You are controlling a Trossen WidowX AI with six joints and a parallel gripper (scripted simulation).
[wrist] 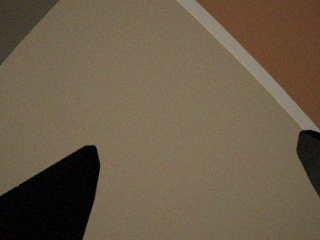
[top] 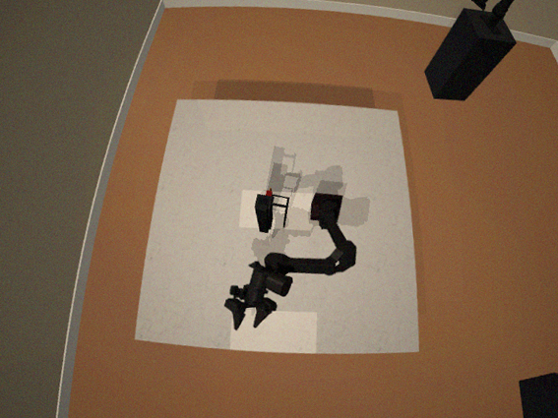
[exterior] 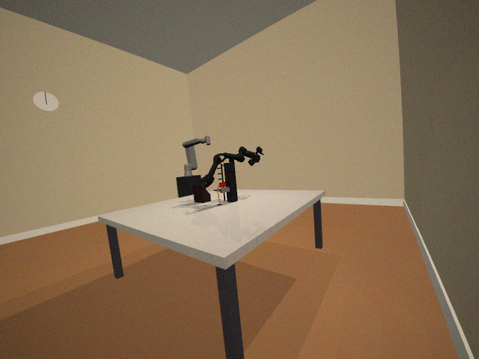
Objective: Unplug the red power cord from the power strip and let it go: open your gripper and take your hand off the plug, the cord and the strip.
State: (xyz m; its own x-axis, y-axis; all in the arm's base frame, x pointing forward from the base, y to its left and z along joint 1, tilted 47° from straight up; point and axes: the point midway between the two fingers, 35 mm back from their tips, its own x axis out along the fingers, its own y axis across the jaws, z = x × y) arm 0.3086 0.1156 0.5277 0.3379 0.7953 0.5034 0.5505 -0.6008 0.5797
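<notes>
Right now my gripper (top: 251, 321) hangs high over the near edge of the white worktop (top: 382, 319), fingers spread wide with nothing between them. The wrist view shows only bare wall and a strip of floor between my two fingertips, so I am aimed out into the room, away from the work.

What I want lies behind me, near the middle of the worktop: the red plug (top: 269, 192) shows as a small red spot at the far end of the dark power strip (top: 263, 213), which stands upright beside a thin black frame (top: 282, 209). From the side the plug (exterior: 222, 185) sits low on that upright strip, well below my fingers. I cannot make out the cord itself.

So the move turns on this: the plug is back toward the table's centre and down from my fingertips, and my wrist points the opposite way. I judge I must swing round, drop low, and approach side-on.
</notes>
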